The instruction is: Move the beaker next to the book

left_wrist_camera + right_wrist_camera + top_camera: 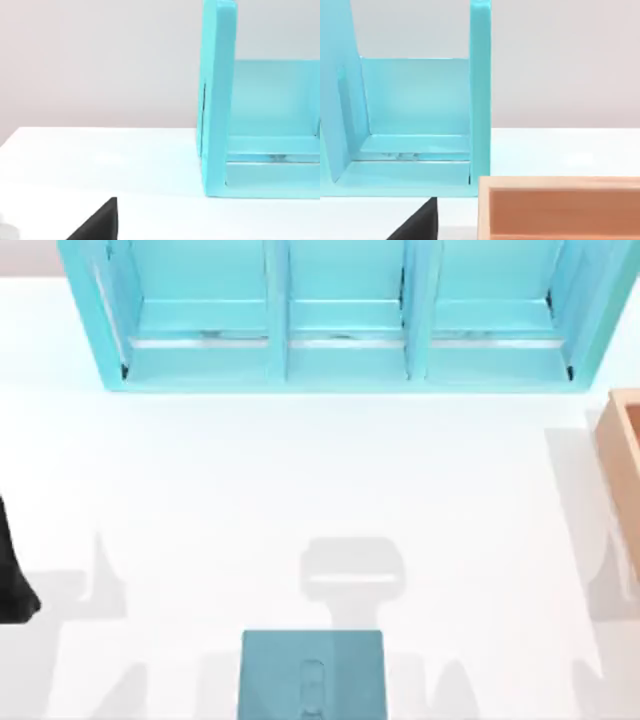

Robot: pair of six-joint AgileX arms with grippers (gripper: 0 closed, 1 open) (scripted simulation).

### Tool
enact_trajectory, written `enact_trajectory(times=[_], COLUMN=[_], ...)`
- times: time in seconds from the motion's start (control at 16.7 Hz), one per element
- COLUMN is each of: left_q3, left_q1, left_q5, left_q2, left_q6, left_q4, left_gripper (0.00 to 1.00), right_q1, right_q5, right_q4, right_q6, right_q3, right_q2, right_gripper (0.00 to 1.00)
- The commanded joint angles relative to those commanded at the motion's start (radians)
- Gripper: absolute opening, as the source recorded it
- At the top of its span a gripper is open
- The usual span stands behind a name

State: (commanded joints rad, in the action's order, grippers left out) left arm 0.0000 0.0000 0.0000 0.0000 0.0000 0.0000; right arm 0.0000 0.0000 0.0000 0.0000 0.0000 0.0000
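Flat square teal-blue book (312, 674) lies well before the light-blue three-bay shelf (340, 315); judged rigid, light, graspable by edges. End effector states cannot be told.

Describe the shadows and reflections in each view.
Top view: soft grey shadows fall on the white table, one blocky patch just beyond the flat teal-blue book. Left wrist view: the light-blue three-bay shelf has a pale streak on its floor. Right wrist view: the same streak; the tan wooden box is evenly lit.

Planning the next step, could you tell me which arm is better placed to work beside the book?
Probably left: the left arm is over the table's left edge; the book lies central.
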Motion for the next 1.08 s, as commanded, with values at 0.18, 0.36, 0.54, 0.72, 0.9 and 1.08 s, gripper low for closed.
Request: enact_trajectory(times=[0.18, 0.36, 0.54, 0.72, 0.9, 1.08], left_q3=[0.009, 0.096, 0.277, 0.553, 0.898, 1.265], left_q1=[0.001, 0.008, 0.022, 0.042, 0.071, 0.11], left_q5=[-0.001, -0.009, -0.022, -0.036, -0.049, -0.059], left_q2=[0.009, 0.095, 0.274, 0.548, 0.895, 1.27], left_q6=[0.006, 0.066, 0.184, 0.35, 0.552, 0.775], left_q4=[-0.007, -0.076, -0.205, -0.381, -0.589, -0.813], left_gripper=[1.0, 1.0, 1.0, 1.0, 1.0, 1.0], right_q1=[0.0, 0.0, 0.0, 0.0, 0.0, 0.0], right_q5=[0.0, 0.0, 0.0, 0.0, 0.0, 0.0], right_q4=[0.0, 0.0, 0.0, 0.0, 0.0, 0.0], right_q6=[0.0, 0.0, 0.0, 0.0, 0.0, 0.0], right_q3=[0.0, 0.0, 0.0, 0.0, 0.0, 0.0], right_q2=[0.0, 0.0, 0.0, 0.0, 0.0, 0.0], right_gripper=[1.0, 1.0, 1.0, 1.0, 1.0, 1.0])
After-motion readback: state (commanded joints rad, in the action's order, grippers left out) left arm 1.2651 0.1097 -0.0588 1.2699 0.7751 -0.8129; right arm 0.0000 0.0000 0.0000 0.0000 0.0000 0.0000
